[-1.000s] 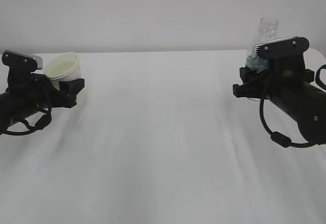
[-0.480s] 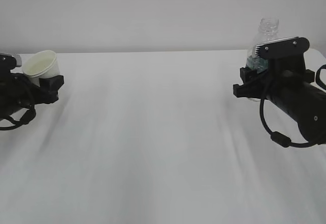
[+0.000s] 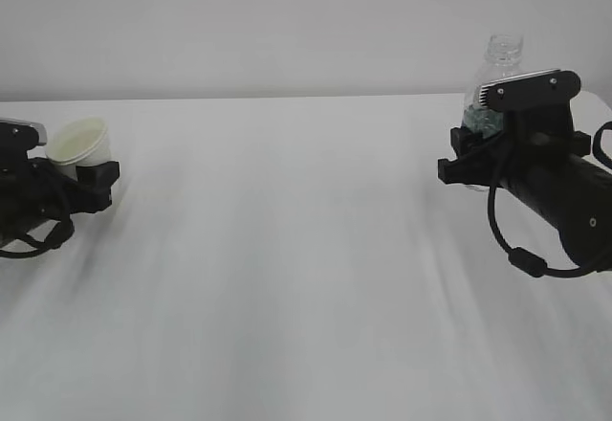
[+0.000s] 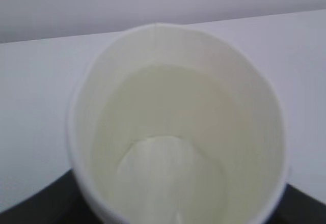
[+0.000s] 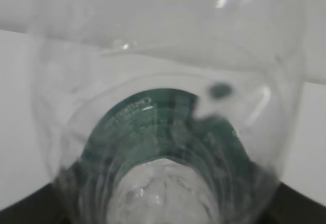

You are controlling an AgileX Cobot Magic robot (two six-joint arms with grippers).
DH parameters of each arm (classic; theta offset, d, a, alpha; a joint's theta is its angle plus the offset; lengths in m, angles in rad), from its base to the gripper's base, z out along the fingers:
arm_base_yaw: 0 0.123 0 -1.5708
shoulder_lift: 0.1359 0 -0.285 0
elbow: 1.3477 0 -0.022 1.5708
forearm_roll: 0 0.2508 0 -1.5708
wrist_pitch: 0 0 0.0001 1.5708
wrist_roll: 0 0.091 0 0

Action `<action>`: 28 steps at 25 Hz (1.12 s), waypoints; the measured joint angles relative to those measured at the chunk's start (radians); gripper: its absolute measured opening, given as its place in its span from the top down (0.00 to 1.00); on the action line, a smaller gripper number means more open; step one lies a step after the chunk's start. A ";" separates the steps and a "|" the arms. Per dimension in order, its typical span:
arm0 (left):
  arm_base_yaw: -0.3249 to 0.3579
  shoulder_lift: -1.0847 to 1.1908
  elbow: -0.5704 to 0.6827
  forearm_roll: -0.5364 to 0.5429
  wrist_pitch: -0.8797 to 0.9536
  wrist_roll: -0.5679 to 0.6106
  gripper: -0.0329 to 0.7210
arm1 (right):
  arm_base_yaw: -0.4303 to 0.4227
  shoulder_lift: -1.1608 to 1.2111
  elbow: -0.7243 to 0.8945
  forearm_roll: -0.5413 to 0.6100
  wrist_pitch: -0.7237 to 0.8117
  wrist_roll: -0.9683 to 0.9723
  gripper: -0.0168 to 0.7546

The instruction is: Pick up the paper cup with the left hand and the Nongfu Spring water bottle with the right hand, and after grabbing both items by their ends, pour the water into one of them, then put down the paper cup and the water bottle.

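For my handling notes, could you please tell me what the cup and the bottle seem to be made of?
The paper cup looks like matte white paper: opaque, a rolled rim, a pale cream lining with a vertical seam. The water bottle looks like thin clear glossy plastic: see-through ribbed wall with bright glints, and a dark green label band, probably film.

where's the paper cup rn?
Far left of the exterior view: the paper cup sits in the left gripper near the table's back edge, far across from the water bottle on the right.

White cup, green-labelled clear bottle.
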 joint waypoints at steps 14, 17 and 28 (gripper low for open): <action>0.000 0.042 0.000 -0.069 -0.082 0.049 0.35 | 0.000 0.000 0.000 0.000 0.013 0.000 0.40; 0.000 0.043 0.000 -0.077 -0.087 0.051 0.35 | 0.000 0.000 0.000 0.000 0.015 0.000 0.40; 0.000 0.091 0.000 -0.098 -0.112 0.057 0.35 | 0.000 0.000 0.000 0.000 0.022 0.000 0.40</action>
